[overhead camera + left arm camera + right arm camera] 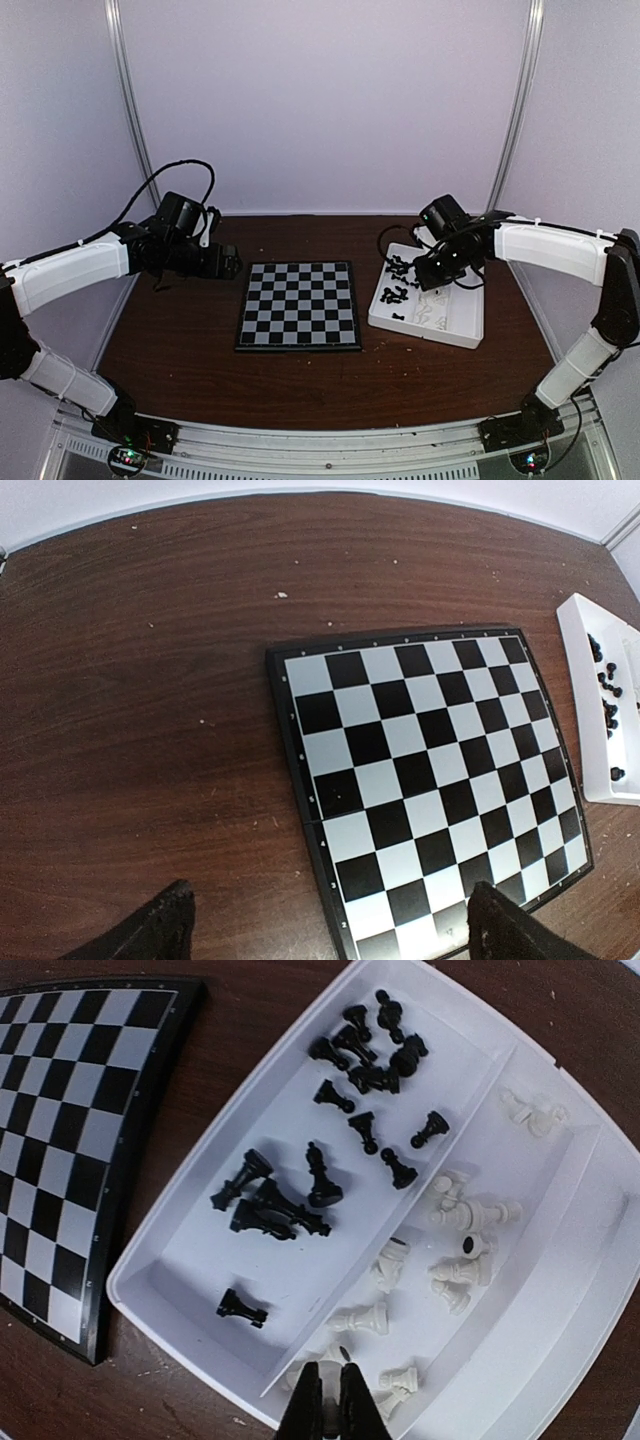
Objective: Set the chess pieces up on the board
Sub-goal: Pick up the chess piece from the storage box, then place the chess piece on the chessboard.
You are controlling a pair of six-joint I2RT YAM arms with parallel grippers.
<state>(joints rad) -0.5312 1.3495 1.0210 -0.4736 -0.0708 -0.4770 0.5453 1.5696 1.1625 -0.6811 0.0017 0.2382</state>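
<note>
Tabletop of dark brown wood (180,340) showed open room all round the flat black-and-pale chequered board (298,305), which sat squarely at centre. Just right of it lay the white rectangular divided plastic tray (455,330), long axis running near to far. Tiny black plastic chess pieces (320,1185) crowded the tray's board-side compartment, white ones (460,1215) the next, mostly toppled, pointing every way. Left gripper (330,925) hung spread wide beside the board's left edge. Right gripper (332,1385) was pressed together over the white ones.
</note>
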